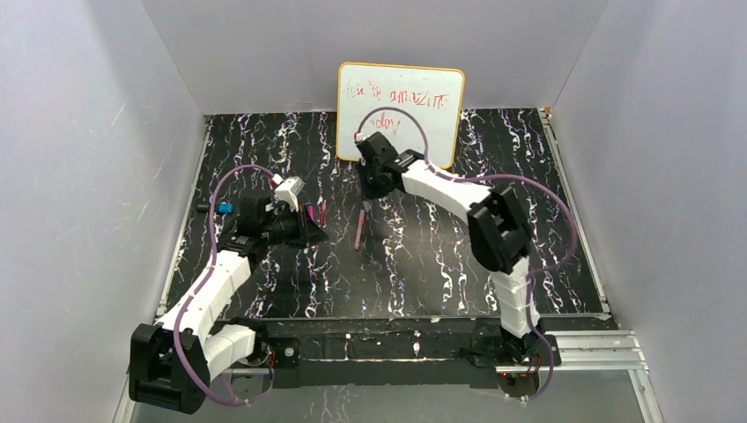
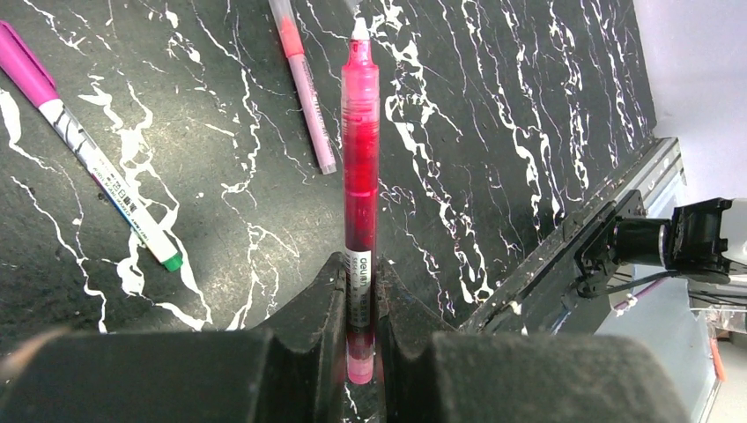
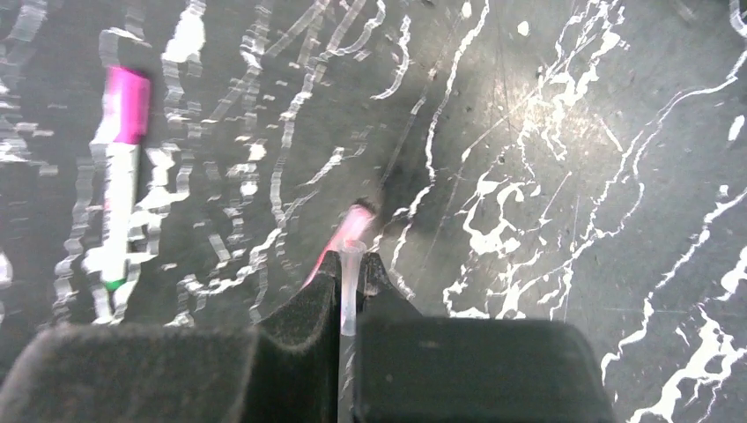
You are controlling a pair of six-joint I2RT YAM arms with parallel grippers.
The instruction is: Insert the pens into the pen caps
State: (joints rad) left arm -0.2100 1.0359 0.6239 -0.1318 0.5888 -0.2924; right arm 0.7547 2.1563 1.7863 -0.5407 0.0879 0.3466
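Right now it's early going, by my read: the left fingers [image 2: 333,278] are pressed tight on a red pen [image 2: 359,150], gripping it low on the barrel near its back end, so the body runs straight out ahead of them over the black marbled surface [image 2: 528,106] with its white tip bare. That one needs a cap. Over on the other side, the right fingers [image 3: 328,273] are pinching a small clear cap. A pale pink pen lies beyond it on the surface, just beside the red pen's front half and not touching it. Off to the side lies a white pen [image 2: 97,163] that appears to wear a magenta cap [image 2: 26,66], so one looks finished. What's left, at least, is capping the red pen.
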